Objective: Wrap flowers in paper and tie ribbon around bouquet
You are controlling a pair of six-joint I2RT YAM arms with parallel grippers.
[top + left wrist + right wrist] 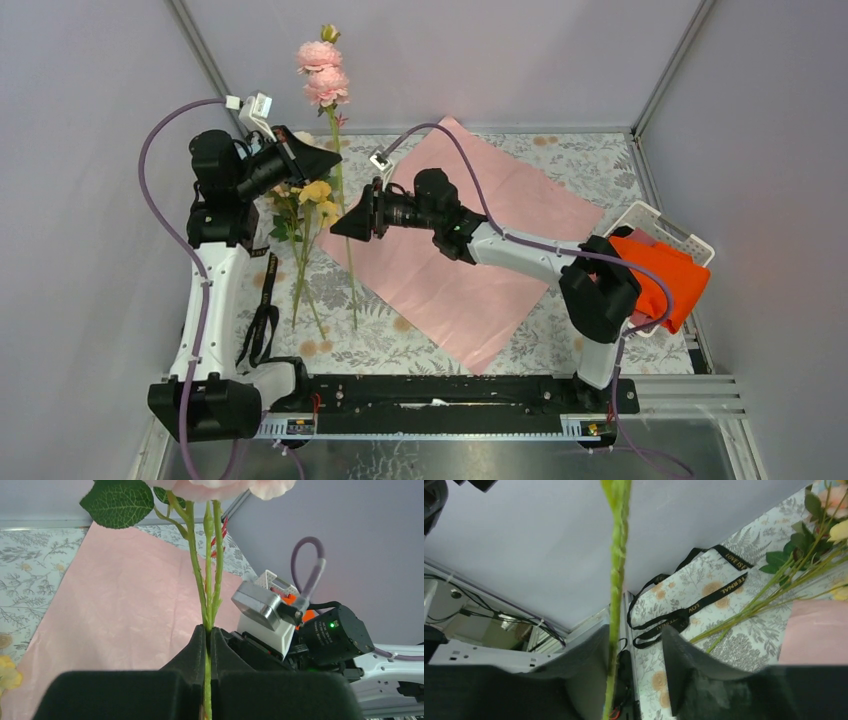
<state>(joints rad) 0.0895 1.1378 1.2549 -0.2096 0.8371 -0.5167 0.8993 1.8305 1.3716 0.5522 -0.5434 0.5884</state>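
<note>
At the near edge of the bench (560, 345), beside my left base: the ribbon (262, 320) lies loose in a slack loop. It is tied round nothing, so tying is not begun.

Just beyond it, left of the paper (480, 260): most of the flowers (305, 215), yellow blooms on green stems, lie flat on the bench with their stem ends toward me. From above, none of them appears to lie on the sheet; they sit just beside its left edge.

Mid-bench: the paper is spread flat, set cornerwise and unrolled. Nothing lies on it and nothing is wrapped. To the right, well apart, an orange cloth (660, 275) sits in a white basket (668, 222).

Judgement: early stage. I read this as single flowers being carried to the sheet. Gathering, rolling and tying are all left to do.

Left jaws: pressed together, pinching the stem (207, 580) of one pink flower (322, 72). The stem stands roughly upright out of the pads. Its blooms rise toward the far wall and its lower length hangs down over the strip of bench between the bunch and the paper.

Right jaws: spread and pointing left, set lower on that same stem. It passes between the two fingers, close against one of them. I cannot tell whether it touches. Nothing is pinched on this side.

Read of the step: a hand-over or a steadying of the stem, with the right jaws placed to close on it.
</note>
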